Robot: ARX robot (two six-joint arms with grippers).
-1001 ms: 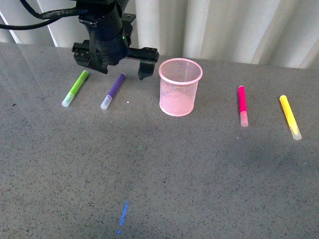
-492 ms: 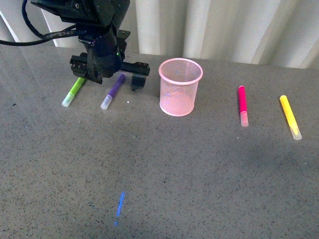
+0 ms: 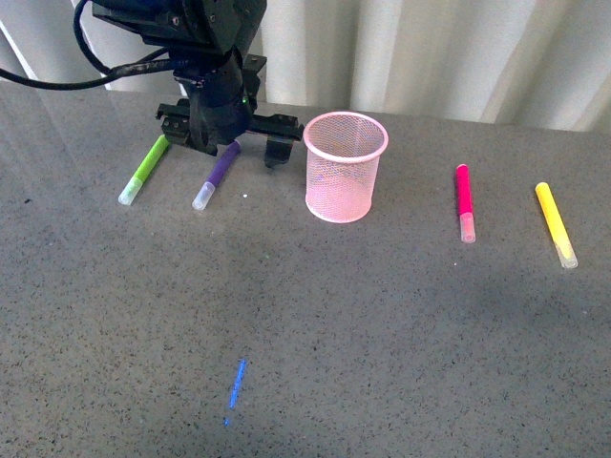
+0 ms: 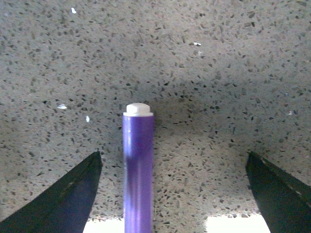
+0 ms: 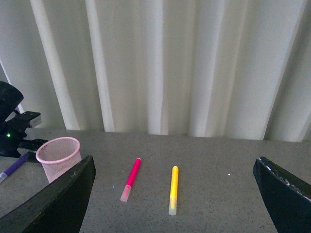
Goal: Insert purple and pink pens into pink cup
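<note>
Spread left gripper [image 4: 173, 158] straddles the purple pen [image 4: 138, 165], 9 o'clock of the pink cup [image 3: 345, 167]. Off-centre, closing could roll it.

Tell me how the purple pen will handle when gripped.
The purple pen looks round and smooth, so it may roll if nudged. It seems stiff and light. Off-centre in the open left gripper, it might shift sideways on closing.
</note>
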